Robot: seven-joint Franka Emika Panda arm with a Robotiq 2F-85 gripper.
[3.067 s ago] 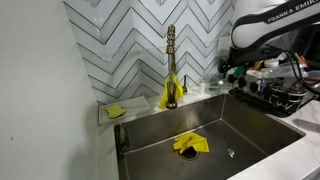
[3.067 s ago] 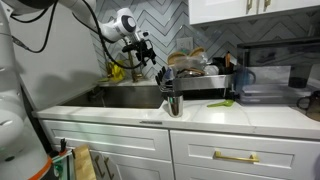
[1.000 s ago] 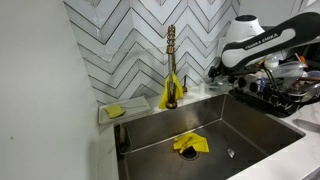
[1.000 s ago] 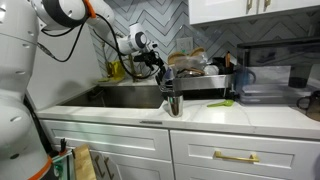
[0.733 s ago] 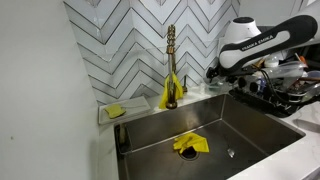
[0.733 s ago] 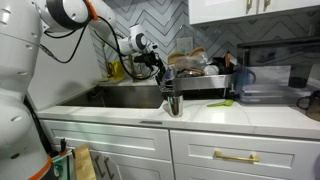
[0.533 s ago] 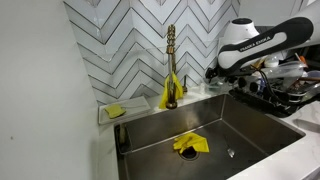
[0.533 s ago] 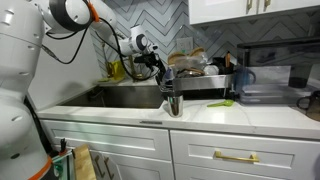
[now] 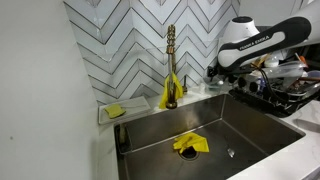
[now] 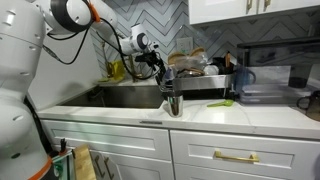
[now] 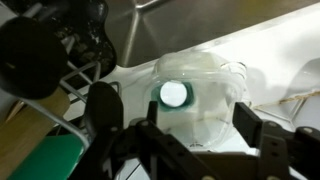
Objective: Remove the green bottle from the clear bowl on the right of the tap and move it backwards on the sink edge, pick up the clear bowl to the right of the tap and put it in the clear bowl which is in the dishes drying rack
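My gripper (image 11: 175,118) stands wide open, holding nothing. The green bottle (image 11: 175,95) sits directly beneath it, inside the clear bowl (image 11: 222,80). Recommendation: descend straight, centre the jaws on the bottle's neck, keep off the bowl rim.

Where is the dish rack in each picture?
In an exterior view: dish rack at the right edge.
In an exterior view: dish rack in the middle, on the counter.
Wrist view: dish rack top left.
Shared landmark: the steel sink beside it.
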